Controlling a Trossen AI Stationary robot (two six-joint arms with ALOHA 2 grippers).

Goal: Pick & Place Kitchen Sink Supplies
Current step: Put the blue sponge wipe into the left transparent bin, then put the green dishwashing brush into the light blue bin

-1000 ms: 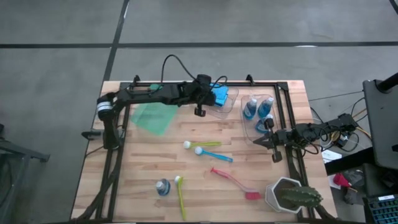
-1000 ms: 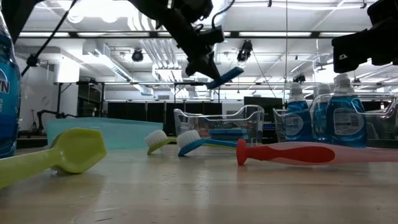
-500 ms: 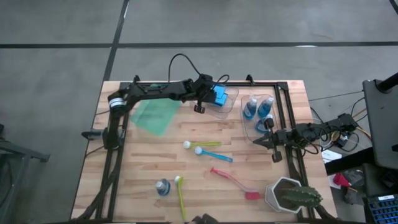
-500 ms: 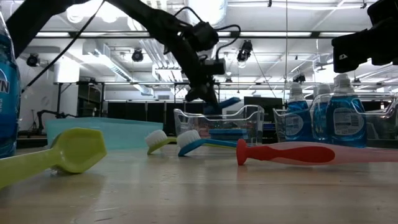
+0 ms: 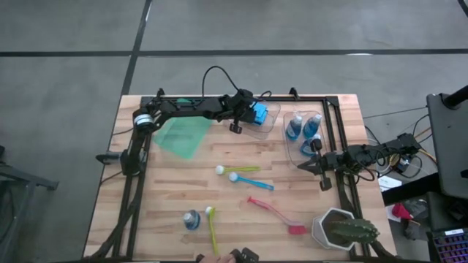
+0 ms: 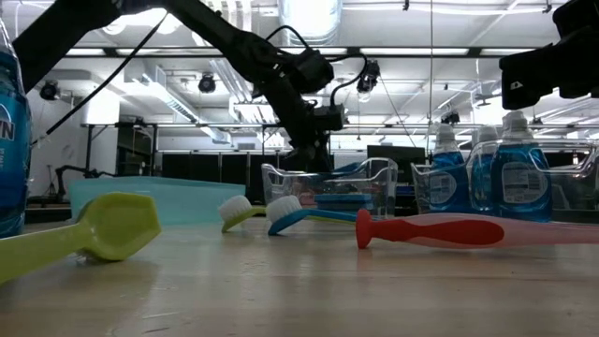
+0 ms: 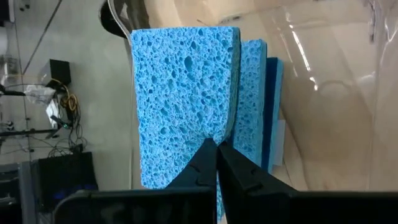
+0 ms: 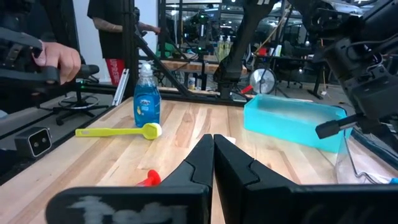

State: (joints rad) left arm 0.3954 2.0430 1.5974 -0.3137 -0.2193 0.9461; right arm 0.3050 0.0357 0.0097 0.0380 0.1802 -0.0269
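My left gripper (image 5: 248, 110) reaches over the clear bin (image 5: 266, 124) near the table's far edge and is shut on a light-blue sponge (image 7: 183, 93). In the low view the gripper (image 6: 318, 154) sits at the bin's rim (image 6: 328, 167), with the sponge (image 6: 344, 169) tilted just inside. A second blue sponge (image 7: 254, 93) stands close beside the held one. Three blue-liquid bottles (image 5: 295, 128) (image 5: 313, 126) stand in another clear bin (image 5: 303, 146). My right gripper (image 5: 301, 166) waits shut at the table's right side, just near of that bin. My left gripper pinches the light-blue sponge at one edge (image 7: 208, 134) between its two fingers, and the sponge is notched in at the fingertips (image 7: 202, 158). The fingers come slanting down from the table's left. The sponge hangs tilted inside the clear bin; whether it touches the bin's floor I cannot tell.
On the table lie a yellow-green brush (image 5: 238, 169), a blue brush (image 5: 252, 180), a red brush (image 5: 278, 215), another yellow-green brush (image 5: 212, 230) and a small bottle (image 5: 191, 219). A green bin (image 5: 179, 137) sits far left, a potted cactus (image 5: 344, 230) near right. A person's hand (image 8: 56, 59) shows beyond the table.
My left gripper has carried the sponge down and slightly toward the table's right, from well above the clear bin down to its rim. The sponge, at first held high in the air, now hangs inside the bin. The fingers have stayed shut on it.
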